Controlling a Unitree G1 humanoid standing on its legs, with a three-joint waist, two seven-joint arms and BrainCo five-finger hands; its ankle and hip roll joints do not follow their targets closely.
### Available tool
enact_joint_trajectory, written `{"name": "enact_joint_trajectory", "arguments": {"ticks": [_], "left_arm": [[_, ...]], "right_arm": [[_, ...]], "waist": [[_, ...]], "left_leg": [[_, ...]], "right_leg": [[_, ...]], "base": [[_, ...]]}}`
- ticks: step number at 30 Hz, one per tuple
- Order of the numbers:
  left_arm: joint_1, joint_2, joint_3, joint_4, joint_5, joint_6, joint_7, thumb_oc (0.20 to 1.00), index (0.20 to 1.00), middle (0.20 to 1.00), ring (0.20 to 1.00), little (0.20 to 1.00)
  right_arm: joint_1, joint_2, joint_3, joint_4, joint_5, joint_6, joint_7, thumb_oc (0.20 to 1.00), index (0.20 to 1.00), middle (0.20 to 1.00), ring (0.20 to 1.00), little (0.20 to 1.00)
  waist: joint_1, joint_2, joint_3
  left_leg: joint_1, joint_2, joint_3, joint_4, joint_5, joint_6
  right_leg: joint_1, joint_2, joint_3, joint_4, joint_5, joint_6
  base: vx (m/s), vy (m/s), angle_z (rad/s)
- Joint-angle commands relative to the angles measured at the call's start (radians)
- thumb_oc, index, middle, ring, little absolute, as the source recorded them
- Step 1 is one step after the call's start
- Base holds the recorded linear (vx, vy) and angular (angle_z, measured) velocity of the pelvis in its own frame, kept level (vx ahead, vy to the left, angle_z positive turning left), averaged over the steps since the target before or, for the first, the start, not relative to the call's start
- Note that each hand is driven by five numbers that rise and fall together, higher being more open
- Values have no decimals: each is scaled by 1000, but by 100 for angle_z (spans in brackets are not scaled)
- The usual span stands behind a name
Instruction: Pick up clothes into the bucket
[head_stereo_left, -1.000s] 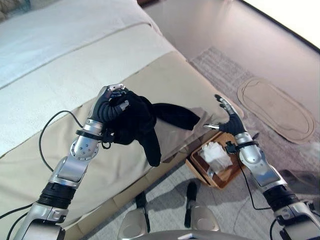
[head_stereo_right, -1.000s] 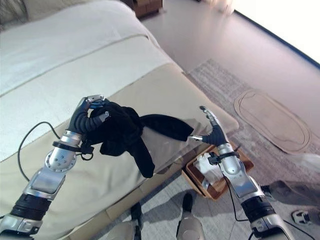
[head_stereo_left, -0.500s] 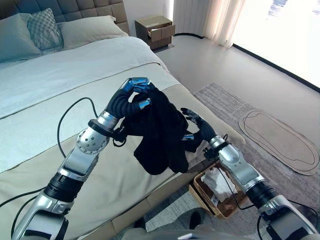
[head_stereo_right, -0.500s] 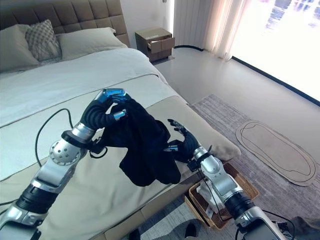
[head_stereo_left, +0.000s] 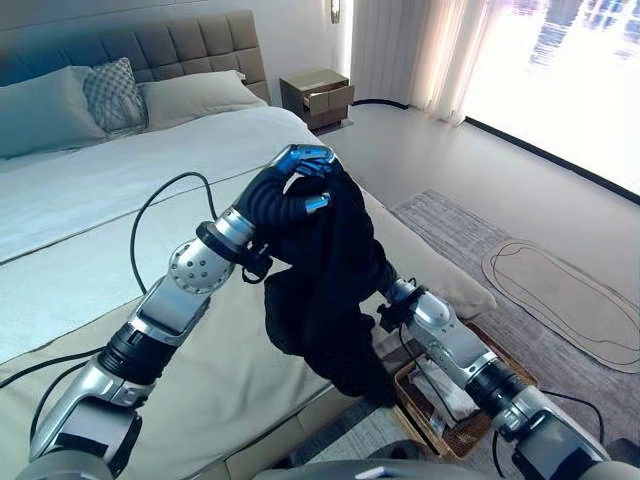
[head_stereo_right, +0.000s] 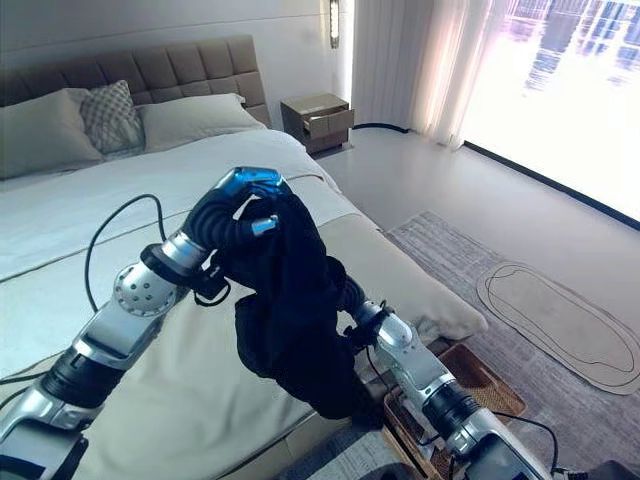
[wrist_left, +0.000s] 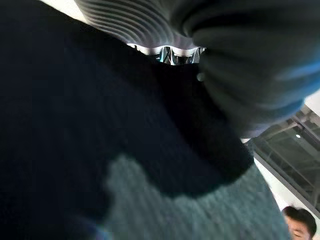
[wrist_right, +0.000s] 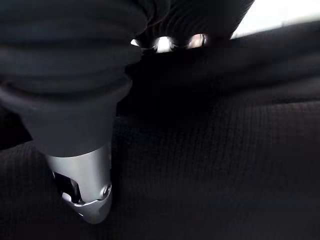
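Left eye view: left hand (head_stereo_left: 285, 190) fingers curled round black cloth (head_stereo_left: 330, 290), lifted.
Right hand (wrist_right: 85, 165): fingers hidden.
Left: drop in basket (head_stereo_left: 470, 420).

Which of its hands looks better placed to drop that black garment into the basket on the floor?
The left hand, probably: its fingers are curled round the black garment, which hangs beside the basket; the right hand is buried in the cloth.
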Motion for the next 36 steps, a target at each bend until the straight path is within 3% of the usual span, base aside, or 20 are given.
{"name": "enact_joint_trajectory", "arguments": {"ticks": [1,2,3,4,5,18,25,32,34,36], "left_arm": [[-133,-21,-7,-25,-46,-37,25,200,200,200,200,200],[-133,-24,-8,-31,-51,-36,26,200,200,200,200,200],[-133,-28,-8,-34,-55,-37,26,200,200,200,200,200],[-130,-34,-8,-36,-59,-36,25,200,200,200,200,200],[-127,-33,-4,-44,-59,-36,24,200,200,200,200,200],[-72,-25,70,-36,-60,-49,46,200,200,200,200,200],[73,-71,194,7,-102,-56,55,200,200,200,200,200],[213,-131,328,120,-15,-60,148,200,200,200,200,200],[243,-151,348,155,9,-54,172,1000,1000,1000,1000,1000],[272,-167,364,187,18,-47,183,1000,1000,1000,1000,1000]], "right_arm": [[-103,65,26,-65,69,-29,-2,1000,1000,1000,1000,1000],[-110,74,31,-60,73,-29,-5,1000,1000,1000,1000,1000],[-115,80,36,-61,71,-31,-6,884,884,884,884,884],[-119,87,42,-59,68,-31,-7,347,347,347,347,347],[-120,95,46,-59,67,-32,-10,200,200,200,200,200],[-39,50,-29,-38,44,-39,-33,200,200,200,200,200],[95,16,-194,-26,132,-59,-35,200,200,200,200,200],[180,-23,-384,-63,150,-100,-80,200,200,200,200,200],[185,-30,-428,-64,146,-111,-103,200,200,200,200,200],[186,-38,-474,-62,141,-124,-135,200,200,200,200,200]], "waist": [[19,-51,-41],[20,-51,-42],[21,-51,-43],[22,-51,-44],[23,-51,-44],[18,-54,-53],[9,-56,-57],[-5,-61,-58],[-7,-62,-57],[-8,-64,-55]], "left_leg": [[-13,30,-8,35,2,-31],[-15,30,-8,38,1,-31],[-14,30,-8,38,1,-31],[-14,30,-7,38,1,-31],[-14,30,-7,39,1,-31],[-6,28,-9,41,-5,-30],[-1,29,-10,44,-9,-30],[-1,28,-7,44,-13,-28],[-3,28,-6,45,-14,-27],[-6,28,-7,49,-16,-26]], "right_leg": [[32,-67,7,16,-13,90],[32,-67,8,16,-13,90],[33,-66,8,15,-13,90],[34,-66,9,15,-14,90],[34,-65,9,15,-14,91],[40,-68,6,19,-17,91],[47,-67,3,22,-22,88],[43,-65,9,21,-21,86],[41,-65,11,20,-22,86],[39,-65,13,22,-23,86]], "base": [[0,0,0],[0,0,0],[0,0,0],[0,0,0],[0,0,0],[0,0,0],[0,0,0],[0,0,0],[0,0,0],[0,0,0]]}}
